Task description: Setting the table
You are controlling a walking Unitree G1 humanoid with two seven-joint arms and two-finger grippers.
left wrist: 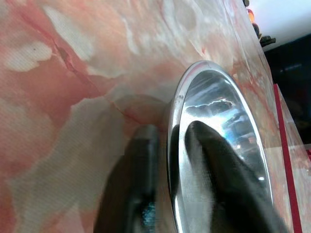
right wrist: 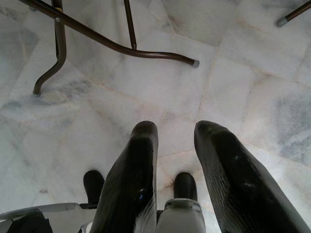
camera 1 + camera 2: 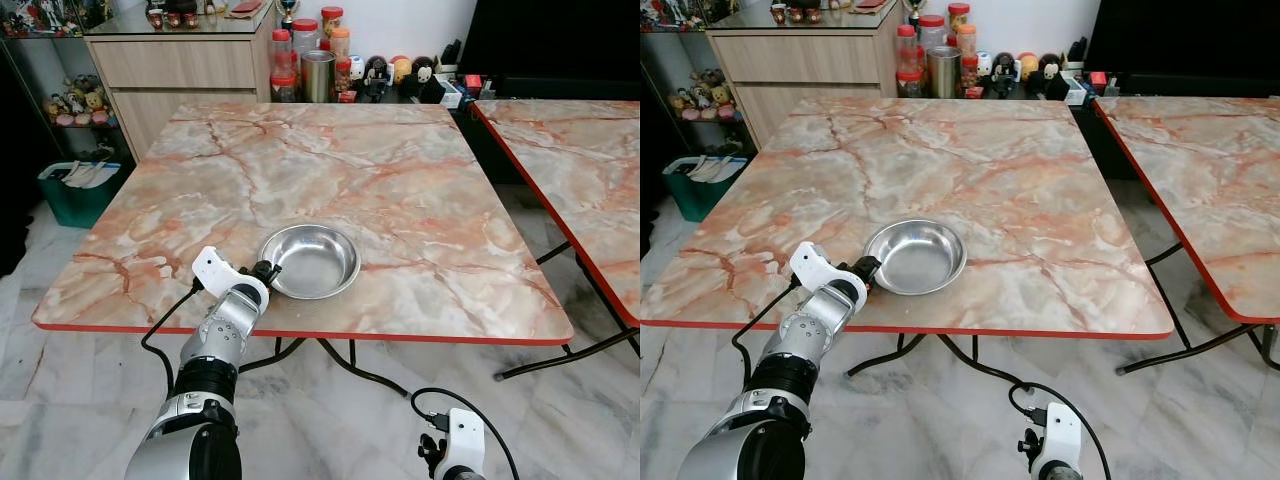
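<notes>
the step in hand looks like placing the first piece of the setting: the steel bowl [image 3: 310, 260] sits on the marble-patterned table [image 3: 400, 180], close to the near edge and a little left of centre, and the left gripper [image 3: 266, 271] straddles its near-left rim without gripping it — in the left wrist view one black finger [image 1: 133, 179] lies outside the rim against the tabletop and the other reaches inside the bowl, the two standing apart with the thin metal edge between them. whether the bowl is about to be left here or nudged to a better spot cannot be told; either way the next move probably calls for a gentle touch, since a light, round, polished bowl on a glossy top could skid or spin if the fingers drag. the bowl is shallow and mirror-bright with a rolled lip; the tabletop is smooth, veined in peach and grey, trimmed with a red edge. the right gripper [image 2: 177, 160] hangs idle below table height over the pale marble floor [image 2: 243, 58] — its fingers spread apart, holding nothing.
</notes>
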